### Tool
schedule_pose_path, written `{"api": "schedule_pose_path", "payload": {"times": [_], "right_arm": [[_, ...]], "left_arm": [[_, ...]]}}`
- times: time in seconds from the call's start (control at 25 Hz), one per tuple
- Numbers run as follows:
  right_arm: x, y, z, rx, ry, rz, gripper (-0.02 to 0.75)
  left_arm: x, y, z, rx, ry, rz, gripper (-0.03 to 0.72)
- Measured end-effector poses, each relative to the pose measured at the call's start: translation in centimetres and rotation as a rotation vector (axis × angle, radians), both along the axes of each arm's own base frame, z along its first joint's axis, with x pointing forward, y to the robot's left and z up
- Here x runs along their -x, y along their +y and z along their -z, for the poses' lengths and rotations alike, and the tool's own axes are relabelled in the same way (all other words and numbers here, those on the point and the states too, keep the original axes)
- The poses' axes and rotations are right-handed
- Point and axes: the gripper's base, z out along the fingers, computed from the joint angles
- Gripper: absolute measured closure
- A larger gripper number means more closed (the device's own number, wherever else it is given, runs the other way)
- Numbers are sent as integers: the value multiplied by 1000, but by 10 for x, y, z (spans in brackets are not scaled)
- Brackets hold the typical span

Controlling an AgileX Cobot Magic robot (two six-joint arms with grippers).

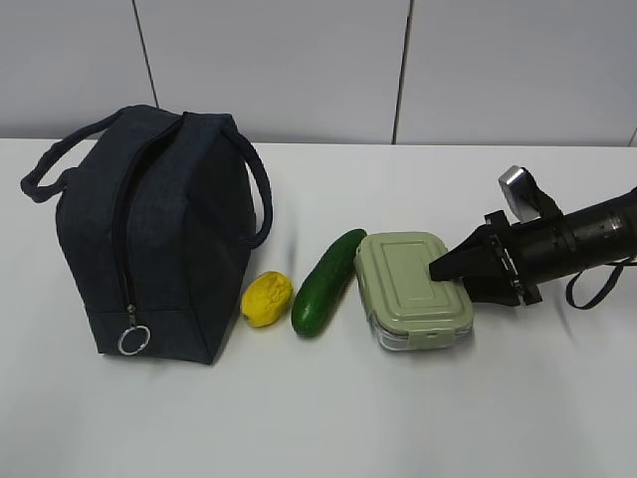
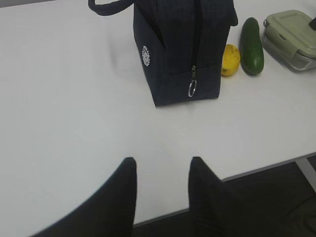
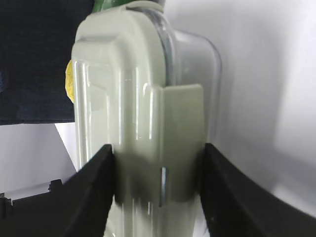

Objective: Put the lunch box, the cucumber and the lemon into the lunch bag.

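The navy lunch bag (image 1: 149, 239) stands at the left, its ring pull (image 1: 133, 340) at the low end of the zipper. The yellow lemon (image 1: 267, 298) and the dark green cucumber (image 1: 326, 282) lie side by side to its right. The lunch box (image 1: 408, 284) with its sage-green lid lies right of the cucumber. My right gripper (image 1: 453, 279) reaches in from the right and its jaws clamp the box's right end (image 3: 138, 113), one finger on the lid, one on the underside. My left gripper (image 2: 162, 163) is open and empty over the table's near edge, well short of the bag (image 2: 182, 49).
The white table (image 1: 318, 418) ends at a grey panelled wall behind. In the left wrist view the table edge (image 2: 256, 170) runs below the fingertips, with dark floor on the near side. The bag's loop handles (image 1: 261, 199) stick out to the sides.
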Motion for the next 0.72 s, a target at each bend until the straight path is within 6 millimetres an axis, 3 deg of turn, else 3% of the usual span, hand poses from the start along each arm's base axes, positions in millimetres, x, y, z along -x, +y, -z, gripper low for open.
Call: {"api": "schedule_pose_path", "payload": {"times": [0.72], "right_arm": [[0,0,0,0,11,3,337]], "left_arm": [[0,0,0,0,0,0,449]]}}
